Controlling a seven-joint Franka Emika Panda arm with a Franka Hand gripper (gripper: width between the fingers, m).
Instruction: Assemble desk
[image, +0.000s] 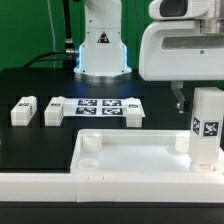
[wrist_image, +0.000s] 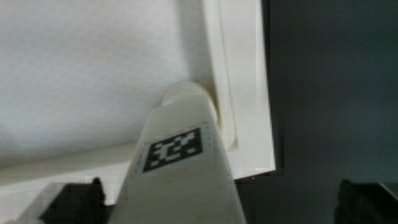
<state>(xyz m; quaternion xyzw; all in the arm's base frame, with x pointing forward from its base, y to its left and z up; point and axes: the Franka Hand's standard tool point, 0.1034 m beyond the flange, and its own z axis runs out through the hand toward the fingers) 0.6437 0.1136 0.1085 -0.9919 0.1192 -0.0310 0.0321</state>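
Observation:
The white desk slab (image: 140, 152) lies rim-up near the front, with round corner sockets. One tagged white leg (image: 206, 125) stands upright at the slab's corner on the exterior view's right. My gripper (image: 184, 105) hangs just above and around that leg, with one dark finger showing beside it and the other out of view past the picture's right edge. In the wrist view the leg (wrist_image: 178, 165) rises between my fingers (wrist_image: 71, 205), which stand wide apart and clear of it, over the slab's rim (wrist_image: 240, 90). My gripper (wrist_image: 219, 207) is open. Three loose legs (image: 23, 110) (image: 54, 111) lie on the black table.
The marker board (image: 98, 108) lies behind the slab, next to the loose legs. The robot base (image: 100, 50) stands at the back. A long white border rail (image: 40, 186) runs along the front edge.

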